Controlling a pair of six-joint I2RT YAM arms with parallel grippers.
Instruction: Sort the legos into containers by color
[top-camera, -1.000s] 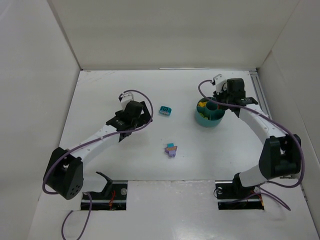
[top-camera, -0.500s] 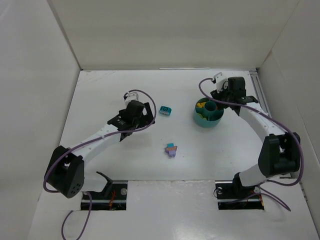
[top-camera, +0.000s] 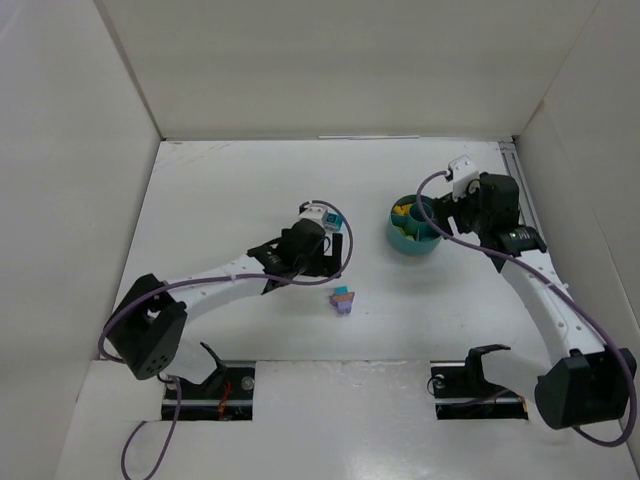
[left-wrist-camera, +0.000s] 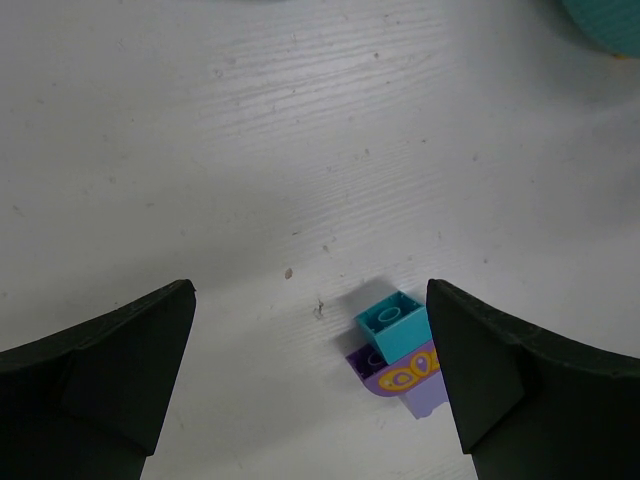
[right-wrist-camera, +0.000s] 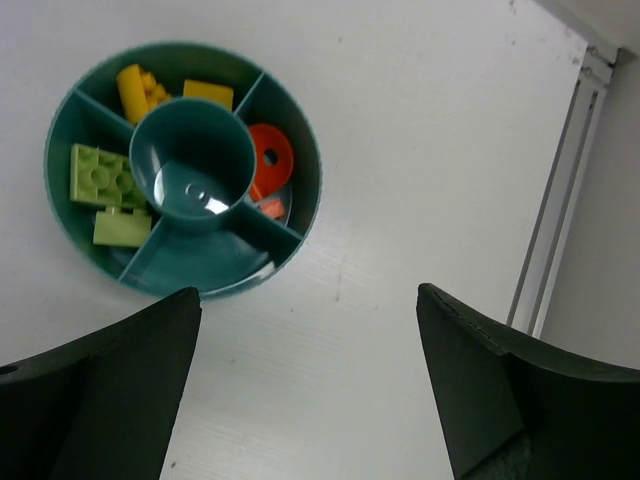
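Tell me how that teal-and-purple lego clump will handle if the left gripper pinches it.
The clump looks like hard plastic: probably stiff. Tiny beside the left gripper's open jaws, it is likely light and may skid on the table. Its lopsided shape may twist when pinched; whether its parts are joined is unclear.

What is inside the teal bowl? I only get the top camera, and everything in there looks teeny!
Observer: The right wrist view shows the bowl split into compartments; yellow-green bricks lie in one.
Operator: Any orange ones?
Observer: Yes, orange-red pieces lie in another compartment, opposite the green.
Operator: And outside the bowl?
Observer: In the left wrist view, a teal brick touches a purple piece with yellow markings.
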